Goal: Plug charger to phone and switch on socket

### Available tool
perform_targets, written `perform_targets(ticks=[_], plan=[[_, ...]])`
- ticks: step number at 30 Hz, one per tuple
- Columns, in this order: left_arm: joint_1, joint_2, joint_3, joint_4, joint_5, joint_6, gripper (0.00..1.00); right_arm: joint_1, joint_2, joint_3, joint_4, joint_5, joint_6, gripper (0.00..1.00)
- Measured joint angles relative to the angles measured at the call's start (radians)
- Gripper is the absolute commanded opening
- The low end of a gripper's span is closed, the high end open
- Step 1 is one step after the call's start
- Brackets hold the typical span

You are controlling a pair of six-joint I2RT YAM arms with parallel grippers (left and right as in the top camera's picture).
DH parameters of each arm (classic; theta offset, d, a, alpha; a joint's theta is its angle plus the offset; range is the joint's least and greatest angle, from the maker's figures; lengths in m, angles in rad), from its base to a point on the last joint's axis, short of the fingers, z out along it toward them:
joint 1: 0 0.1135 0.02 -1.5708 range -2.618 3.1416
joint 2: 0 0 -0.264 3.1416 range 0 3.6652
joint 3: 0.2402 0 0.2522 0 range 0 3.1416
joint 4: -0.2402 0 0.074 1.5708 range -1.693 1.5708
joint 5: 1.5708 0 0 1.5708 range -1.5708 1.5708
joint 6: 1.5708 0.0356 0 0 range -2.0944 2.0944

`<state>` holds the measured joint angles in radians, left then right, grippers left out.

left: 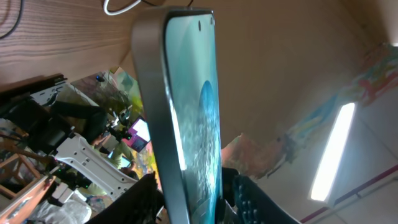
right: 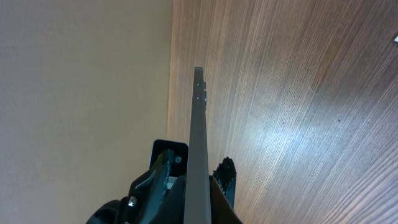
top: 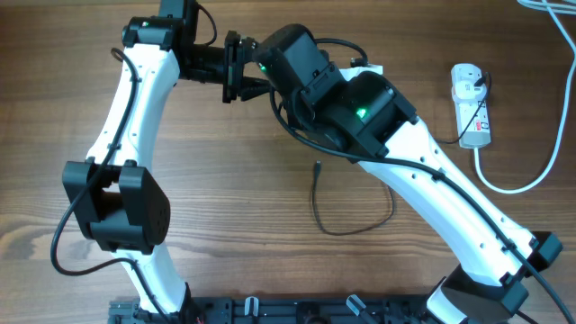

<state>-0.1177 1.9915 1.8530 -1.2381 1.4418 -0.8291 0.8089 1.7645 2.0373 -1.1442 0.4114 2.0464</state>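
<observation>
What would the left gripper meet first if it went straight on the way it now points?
The phone, which sits between the fingers of the left gripper. Just beyond, probably the right gripper, shut on the phone; depth there is unclear.

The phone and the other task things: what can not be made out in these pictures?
- Left wrist: the lower end of the phone is cut off by the bottom edge and covered by the left gripper; whether its jaws press it is unclear.
- Right wrist: the phone is seen edge-on, so its screen is hidden; the right gripper covers its lower end.
- Overhead: the arms hide the phone; the socket switch and the charger tip are too small.
</observation>
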Motion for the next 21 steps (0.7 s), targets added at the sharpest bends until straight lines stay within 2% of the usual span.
perform_targets(ticks=[4,9,14,17,18,19,21], plan=[[0.0,0.0,0.0,0.0,0.002,0.0,0.39,0.0,0.0,0.0,0.0,-0.002,0.003,0.04],[0.0,0.0,0.0,0.0,0.003,-0.011,0.28,0.0,0.0,0.0,0.0,-0.019,0.005,0.04],[0.0,0.0,0.0,0.0,0.003,-0.019,0.24,0.0,0.0,0.0,0.0,-0.023,0.008,0.04],[0.0,0.0,0.0,-0.001,0.002,-0.023,0.09,0.0,0.0,0.0,0.002,-0.025,0.011,0.04],[0.0,0.0,0.0,-0.001,0.002,-0.024,0.04,0.0,0.0,0.0,0.005,-0.024,0.011,0.08],[0.0,0.0,0.0,-0.003,0.003,-0.028,0.04,-0.001,0.0,0.0,0.005,-0.022,0.023,0.13],[0.003,0.0,-0.001,-0.004,0.023,-0.045,0.04,-0.001,0.0,0.0,0.008,-0.026,0.042,0.15]])
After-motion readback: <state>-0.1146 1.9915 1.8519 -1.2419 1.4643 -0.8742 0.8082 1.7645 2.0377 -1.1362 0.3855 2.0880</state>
